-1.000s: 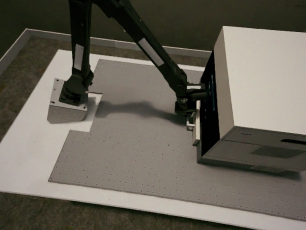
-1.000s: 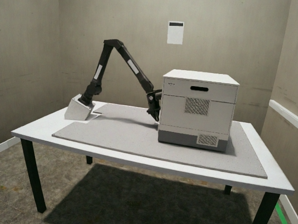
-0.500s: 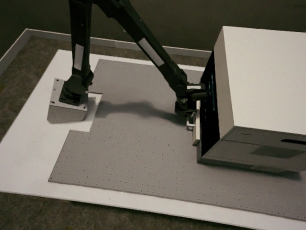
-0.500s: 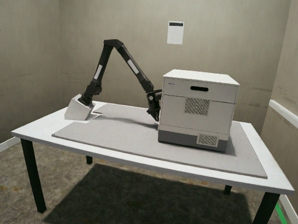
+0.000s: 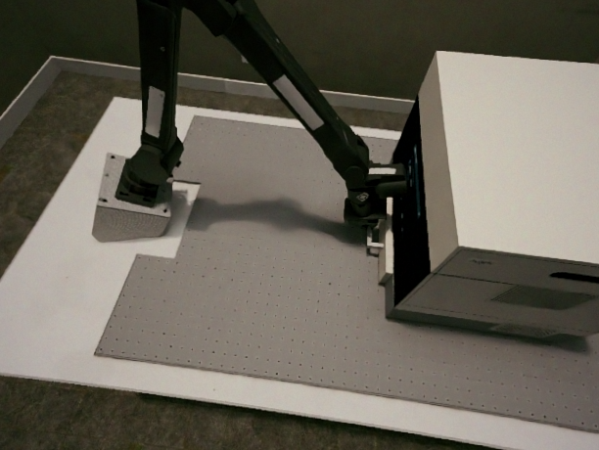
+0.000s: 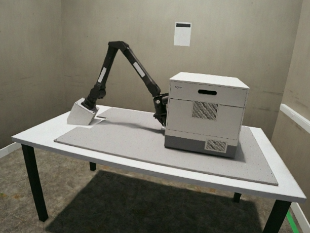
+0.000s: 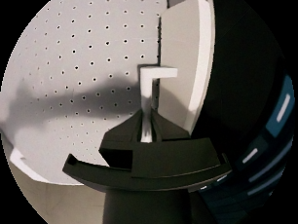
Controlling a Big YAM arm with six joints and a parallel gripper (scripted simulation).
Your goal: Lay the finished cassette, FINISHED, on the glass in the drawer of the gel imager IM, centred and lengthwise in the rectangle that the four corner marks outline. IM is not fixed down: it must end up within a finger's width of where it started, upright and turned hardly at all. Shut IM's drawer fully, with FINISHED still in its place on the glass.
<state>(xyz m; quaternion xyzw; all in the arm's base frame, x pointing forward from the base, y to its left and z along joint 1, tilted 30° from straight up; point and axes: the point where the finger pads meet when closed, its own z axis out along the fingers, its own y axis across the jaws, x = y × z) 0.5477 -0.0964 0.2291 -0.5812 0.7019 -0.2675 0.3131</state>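
Observation:
The gel imager IM (image 5: 509, 161) (image 6: 206, 111) is a white box with a black front face, standing upright on the perforated grey mat (image 5: 245, 293) (image 6: 121, 137). Its white drawer front (image 5: 387, 254) (image 7: 184, 60) stands low against the black face, and I cannot tell whether a gap remains. A small white handle (image 5: 374, 241) (image 7: 154, 83) sticks out from the drawer front. My gripper (image 5: 375, 229) (image 6: 163, 123) (image 7: 146, 112) is shut on this handle, reaching in from the left. The cassette FINISHED and the drawer's glass are not in view.
The arm's grey base block (image 5: 132, 210) (image 6: 81, 115) stands at the mat's far left corner. The mat lies on a white table (image 5: 54, 293) (image 6: 157, 172). IM's blue-lit panel (image 7: 275, 115) shows at the right of the wrist view.

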